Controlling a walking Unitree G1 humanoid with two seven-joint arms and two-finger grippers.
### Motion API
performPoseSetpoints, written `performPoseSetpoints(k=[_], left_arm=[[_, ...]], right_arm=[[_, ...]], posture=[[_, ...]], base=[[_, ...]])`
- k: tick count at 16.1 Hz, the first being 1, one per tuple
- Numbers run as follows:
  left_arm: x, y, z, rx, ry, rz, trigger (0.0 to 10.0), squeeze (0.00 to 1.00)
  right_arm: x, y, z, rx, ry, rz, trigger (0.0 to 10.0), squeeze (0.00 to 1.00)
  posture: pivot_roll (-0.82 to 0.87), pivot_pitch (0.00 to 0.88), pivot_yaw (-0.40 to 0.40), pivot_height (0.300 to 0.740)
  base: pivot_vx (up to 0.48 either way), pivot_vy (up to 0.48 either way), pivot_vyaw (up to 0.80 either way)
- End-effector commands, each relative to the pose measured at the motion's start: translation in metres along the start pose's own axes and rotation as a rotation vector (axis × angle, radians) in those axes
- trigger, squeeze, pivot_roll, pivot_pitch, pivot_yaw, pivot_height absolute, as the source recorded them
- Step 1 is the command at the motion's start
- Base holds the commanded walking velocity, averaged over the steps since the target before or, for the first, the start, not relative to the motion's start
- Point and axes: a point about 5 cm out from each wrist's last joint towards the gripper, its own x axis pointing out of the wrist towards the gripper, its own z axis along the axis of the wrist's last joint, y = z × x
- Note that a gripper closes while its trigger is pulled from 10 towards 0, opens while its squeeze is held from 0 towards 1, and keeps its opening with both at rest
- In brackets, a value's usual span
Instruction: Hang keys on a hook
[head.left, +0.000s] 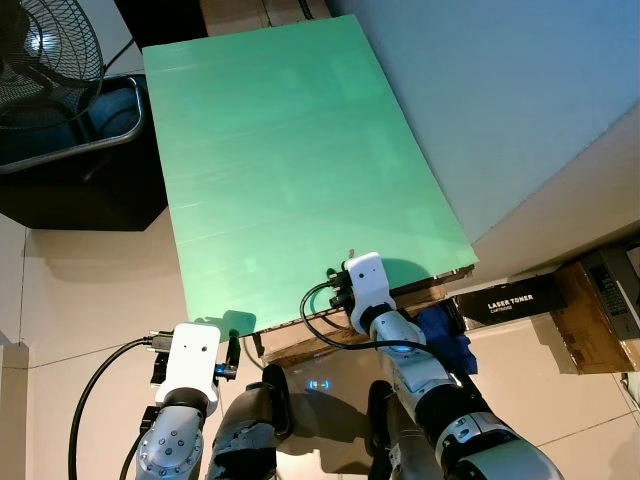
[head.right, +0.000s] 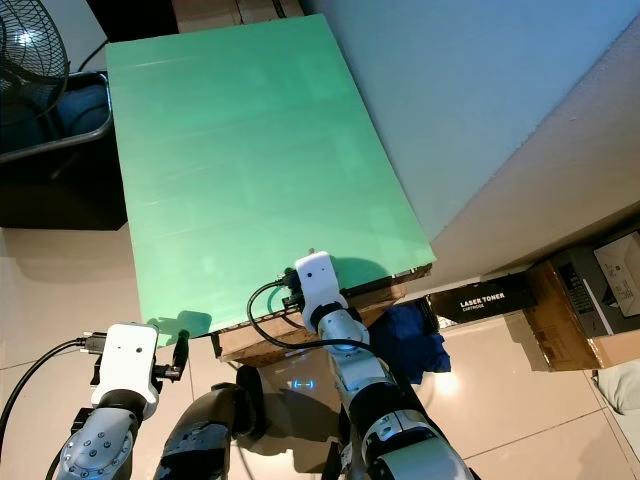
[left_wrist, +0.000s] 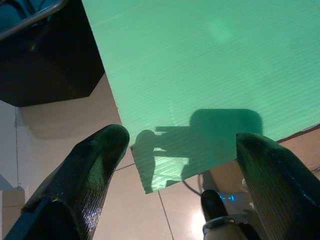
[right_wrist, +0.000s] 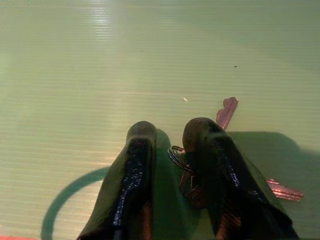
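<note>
Green board (head.left: 290, 170): large corrugated sheet on a low base, filling the middle of the head views; no hook made out.
Right gripper (right_wrist: 170, 145): at the board's near edge, fingers partly open above the key ring, not yet gripping it.
Left gripper (left_wrist: 182, 160): spread wide, empty, hovering off the board's near corner.
Keys (right_wrist: 226, 112): on the board, blades showing beside the right fingers.
Technique: confirm the ring is pinched, then lift straight up.
</note>
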Motion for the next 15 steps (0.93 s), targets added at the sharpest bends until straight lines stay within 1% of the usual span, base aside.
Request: performPoseSetpoints(k=[1,2,3,5,6,8,9,10,12,15], left_arm=[[-0.005,0.002,-0.007,0.015,0.032,0.014,10.0,0.00],[-0.005,0.002,-0.007,0.015,0.032,0.014,10.0,0.00],[-0.005,0.002,-0.007,0.015,0.032,0.015,10.0,0.00],[-0.005,0.002,-0.007,0.016,0.032,0.015,10.0,0.00],[-0.004,0.002,-0.007,0.016,0.033,0.016,10.0,0.00],[-0.004,0.002,-0.007,0.017,0.032,0.018,10.0,0.00],[-0.003,0.003,-0.007,0.018,0.031,0.019,10.0,0.00],[-0.002,0.003,-0.007,0.018,0.031,0.020,10.0,0.00],[0.001,0.001,-0.006,0.017,0.024,0.017,10.0,0.00],[0.006,0.000,-0.004,0.014,0.016,0.017,10.0,0.00]], right_arm=[[-0.007,0.002,-0.020,0.003,0.079,-0.002,0.0,0.00],[-0.007,0.002,-0.018,-0.042,0.075,0.020,0.0,0.00],[-0.007,-0.002,-0.016,-0.084,0.058,-0.013,0.0,0.08],[-0.007,-0.006,-0.014,-0.101,0.042,-0.032,0.0,0.07],[-0.007,-0.008,-0.009,-0.148,0.003,-0.040,0.0,0.04],[-0.006,-0.012,0.003,-0.208,-0.063,-0.067,0.0,0.04],[-0.005,-0.014,0.009,-0.216,-0.096,-0.073,0.0,0.04],[-0.005,-0.014,0.011,-0.222,-0.103,-0.076,0.0,0.04],[-0.005,-0.017,0.026,-0.232,-0.173,-0.096,0.0,0.03],[-0.003,-0.018,0.039,-0.256,-0.226,-0.099,0.0,0.04]], posture=[[-0.06,0.349,0.023,0.740],[-0.06,0.349,0.023,0.740],[-0.06,0.351,0.022,0.740],[-0.06,0.351,0.024,0.740],[-0.06,0.349,0.025,0.740],[-0.06,0.347,0.024,0.740],[-0.07,0.343,0.020,0.740],[-0.07,0.335,0.019,0.740],[-0.08,0.324,0.017,0.740],[-0.09,0.311,0.016,0.740]], base=[[0.000,0.000,0.00],[0.000,0.000,0.00],[0.000,0.000,0.00],[0.000,0.000,0.00],[0.000,0.000,0.00],[0.000,0.000,0.00],[0.000,0.000,0.00],[0.000,0.000,0.00],[0.000,0.000,0.00],[0.000,0.000,0.00]])
